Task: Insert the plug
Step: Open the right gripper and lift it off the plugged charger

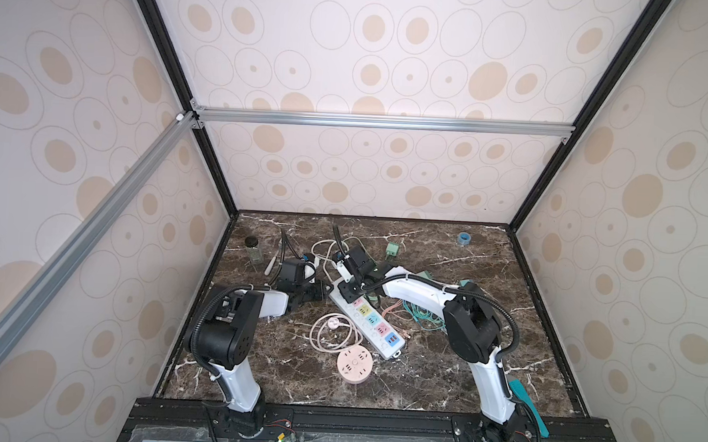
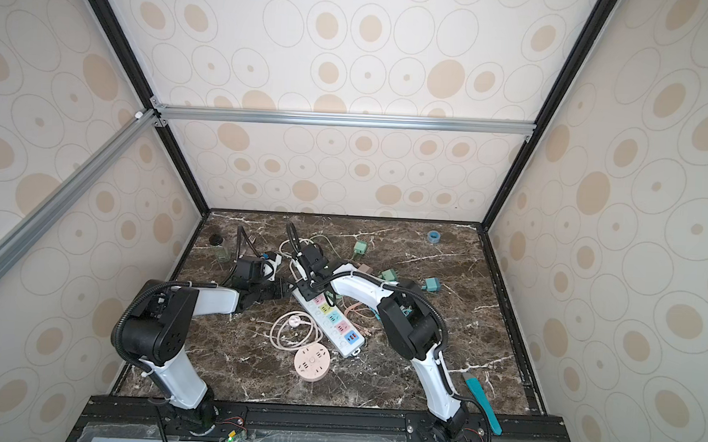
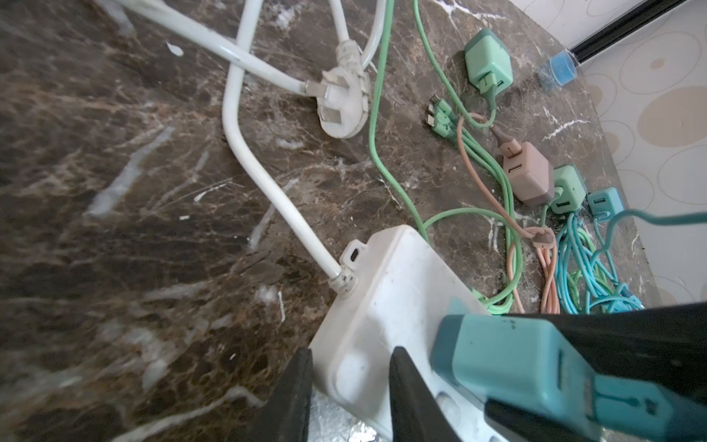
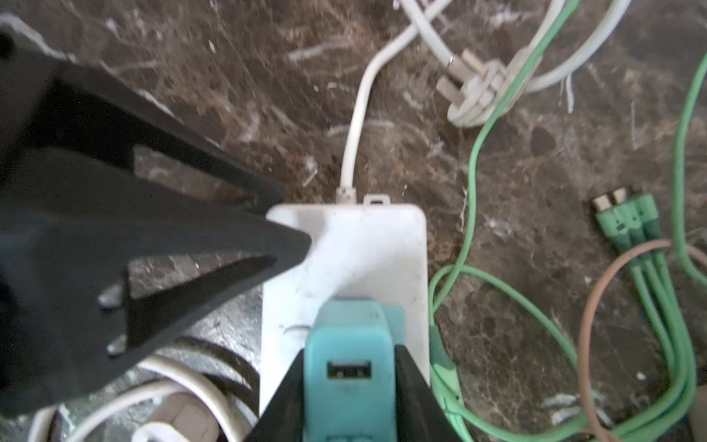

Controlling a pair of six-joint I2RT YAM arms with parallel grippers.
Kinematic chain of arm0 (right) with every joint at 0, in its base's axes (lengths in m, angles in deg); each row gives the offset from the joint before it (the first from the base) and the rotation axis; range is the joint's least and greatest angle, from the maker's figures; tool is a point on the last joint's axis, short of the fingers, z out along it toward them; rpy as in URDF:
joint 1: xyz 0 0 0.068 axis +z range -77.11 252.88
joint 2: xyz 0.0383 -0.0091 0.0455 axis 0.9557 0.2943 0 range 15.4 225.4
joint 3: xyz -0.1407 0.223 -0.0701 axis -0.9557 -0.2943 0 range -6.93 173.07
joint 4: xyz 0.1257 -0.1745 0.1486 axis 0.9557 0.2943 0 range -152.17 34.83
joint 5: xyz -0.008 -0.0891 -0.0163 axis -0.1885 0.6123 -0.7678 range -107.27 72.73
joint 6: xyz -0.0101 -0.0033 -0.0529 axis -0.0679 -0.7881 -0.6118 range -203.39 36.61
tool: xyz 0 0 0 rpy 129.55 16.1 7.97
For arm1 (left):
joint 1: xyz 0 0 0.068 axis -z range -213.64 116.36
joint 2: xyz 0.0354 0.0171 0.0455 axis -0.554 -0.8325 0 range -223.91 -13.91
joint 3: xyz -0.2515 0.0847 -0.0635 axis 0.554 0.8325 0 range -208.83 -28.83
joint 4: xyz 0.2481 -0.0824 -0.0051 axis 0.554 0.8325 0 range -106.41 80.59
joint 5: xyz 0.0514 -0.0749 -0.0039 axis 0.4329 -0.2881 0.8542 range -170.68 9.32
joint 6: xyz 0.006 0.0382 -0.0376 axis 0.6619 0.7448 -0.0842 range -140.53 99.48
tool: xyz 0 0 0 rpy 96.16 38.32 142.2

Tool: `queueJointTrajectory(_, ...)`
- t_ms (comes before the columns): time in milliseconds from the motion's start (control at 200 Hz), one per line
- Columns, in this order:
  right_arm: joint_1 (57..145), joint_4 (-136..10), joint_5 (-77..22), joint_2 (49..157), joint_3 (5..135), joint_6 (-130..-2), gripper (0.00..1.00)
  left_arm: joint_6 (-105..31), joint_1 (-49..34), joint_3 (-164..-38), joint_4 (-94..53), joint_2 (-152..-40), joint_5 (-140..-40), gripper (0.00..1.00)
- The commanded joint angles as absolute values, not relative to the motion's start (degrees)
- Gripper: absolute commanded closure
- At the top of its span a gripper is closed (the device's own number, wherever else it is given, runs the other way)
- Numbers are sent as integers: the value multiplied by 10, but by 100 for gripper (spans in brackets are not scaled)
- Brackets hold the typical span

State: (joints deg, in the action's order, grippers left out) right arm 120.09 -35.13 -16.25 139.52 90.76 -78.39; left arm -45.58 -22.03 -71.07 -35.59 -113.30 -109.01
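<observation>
A white power strip (image 1: pixel 370 322) with coloured sockets lies slanted mid-table in both top views (image 2: pixel 334 321). Its cord end (image 3: pixel 382 291) sits between the fingers of my left gripper (image 3: pixel 350 352), which is shut on that corner. The plug, a teal block (image 4: pixel 350 344) with a USB port, stands on the strip's top face (image 4: pixel 367 248) near that end. My right gripper (image 4: pixel 350 352) is shut on the plug, one black finger against each side. In the top views both grippers (image 1: pixel 323 290) (image 1: pixel 350 290) meet at the strip's far end and hide the plug.
The strip's white cord and flat plug (image 3: pixel 344 111) lie behind it. Green chargers (image 3: pixel 487 61), a brown adapter (image 3: pixel 528 176) and tangled green, pink and teal cables (image 3: pixel 574 275) lie to its right. A pink round socket (image 1: pixel 354 365) and coiled cord lie nearer the front.
</observation>
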Motion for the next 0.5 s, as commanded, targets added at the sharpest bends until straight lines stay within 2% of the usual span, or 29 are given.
queueJointTrajectory(0,1204,-314,-174,1390,912,-783,61,-457,-223,-723,-342,-1115,-1099,66)
queueJointTrajectory(350,1203,-317,-216,1341,904,-774,50,-453,-224,-729,-329,-1109,-1096,65)
queueJointTrajectory(495,1204,-308,-236,1291,862,-767,40,-455,-224,-728,-329,-1109,-1095,64)
